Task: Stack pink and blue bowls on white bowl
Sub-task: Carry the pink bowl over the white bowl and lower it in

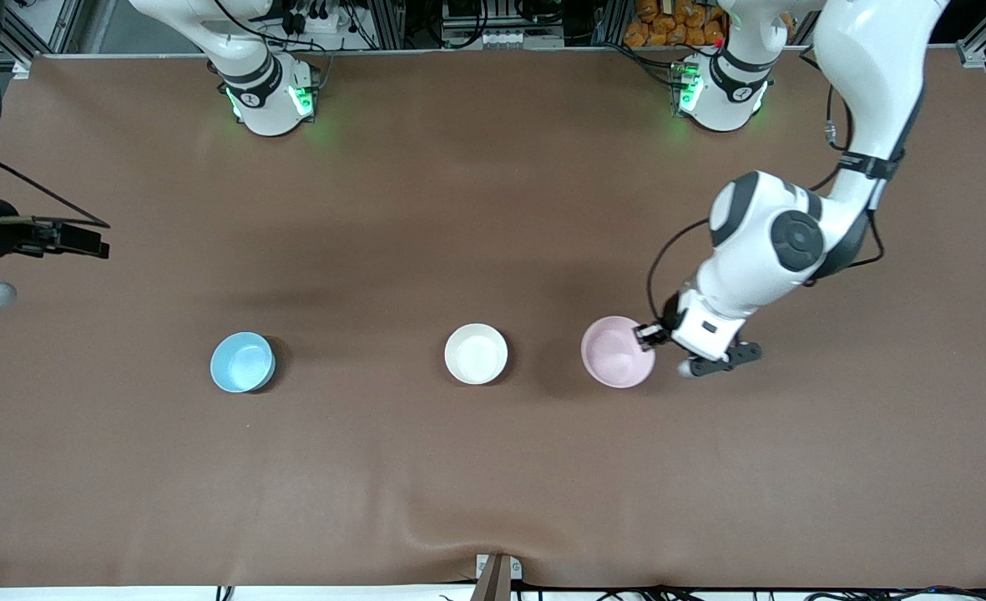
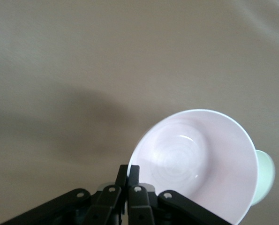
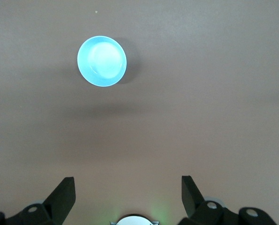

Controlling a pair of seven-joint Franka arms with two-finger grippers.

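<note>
Pink bowl (image 1: pixel 616 353) is held in the air toward the left arm's end of the tabletop (image 1: pixel 493 467), in a row with the white bowl (image 1: pixel 476 354) just beside it at the middle and the blue bowl (image 1: pixel 242 361) well apart toward the right arm's end; all three are roughly midway between the robots' edge and the camera's edge. Left hand (image 1: pixel 650 335) is at the pink bowl's rim, fingers pressed together and pinching that rim; the left wrist view shows the bowl (image 2: pixel 200 164) tilted, with the fingertips (image 2: pixel 133 172) on its edge. The bowl is clear of the tabletop. Right hand (image 3: pixel 128 190) moves high over the right arm's end, fingers spread, holding nothing, blue bowl (image 3: pixel 101 61) below it.
</note>
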